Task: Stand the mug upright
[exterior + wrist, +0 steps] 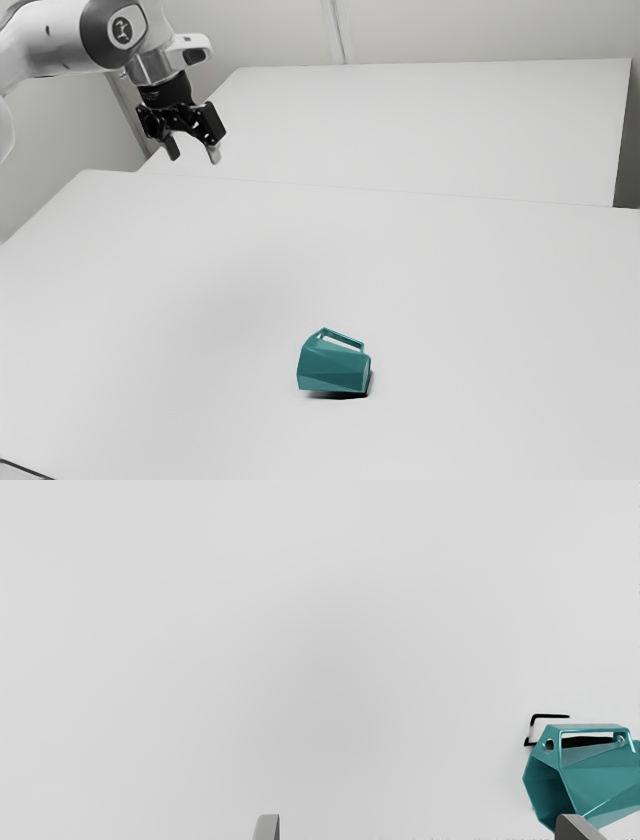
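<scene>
while the arm [50,48] reaches in from the exterior view's 10 o'clock, the gripper [194,157] hangs in the air at its end, also about 10 o'clock from the middle of that view. its jaws stand open, parted at the tips. the teal mug [335,372] lies on its side on the white worktop [150,300], at 6 o'clock from the middle of the view and at about 5 o'clock from the gripper, well apart from it. the handle [343,337] is on the mug's 12 o'clock side, and a dark shadow [338,396] runs along its 6 o'clock side.

in the wrist view the jaws are spread wide, with bare worktop between them. the mug shows past one of them, and that jaw's tip covers a bit of the rim. the faceted mouth [549,790] is turned toward the side where the gap is, and black shadow shows through the handle's opening.
</scene>
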Action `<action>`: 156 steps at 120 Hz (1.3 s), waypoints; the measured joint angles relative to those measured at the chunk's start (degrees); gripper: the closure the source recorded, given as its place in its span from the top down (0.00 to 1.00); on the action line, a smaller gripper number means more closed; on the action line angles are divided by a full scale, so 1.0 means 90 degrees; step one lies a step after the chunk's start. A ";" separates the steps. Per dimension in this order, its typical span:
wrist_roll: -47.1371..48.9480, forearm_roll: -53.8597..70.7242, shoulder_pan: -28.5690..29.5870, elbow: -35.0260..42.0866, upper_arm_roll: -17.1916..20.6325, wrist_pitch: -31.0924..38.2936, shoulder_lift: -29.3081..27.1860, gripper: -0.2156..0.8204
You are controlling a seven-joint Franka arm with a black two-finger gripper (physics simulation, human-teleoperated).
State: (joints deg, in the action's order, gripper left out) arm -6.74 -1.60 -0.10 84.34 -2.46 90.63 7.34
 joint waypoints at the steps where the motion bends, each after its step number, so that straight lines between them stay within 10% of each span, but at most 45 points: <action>1: -0.0002 -0.0001 0.0000 0.0001 0.0000 -0.0002 -0.0002 0.79; 37: -0.0055 -0.0235 0.0009 0.0481 0.0005 0.0001 -0.0220 0.79; 95: -0.0350 -0.2842 -0.0153 0.4579 0.0049 0.1980 -0.2130 0.79; 156: -0.1320 -0.4836 -0.0194 0.5775 0.0582 0.3558 -0.1022 0.79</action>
State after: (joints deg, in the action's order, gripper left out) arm -18.62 -45.13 -1.84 136.31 2.78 122.65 -1.86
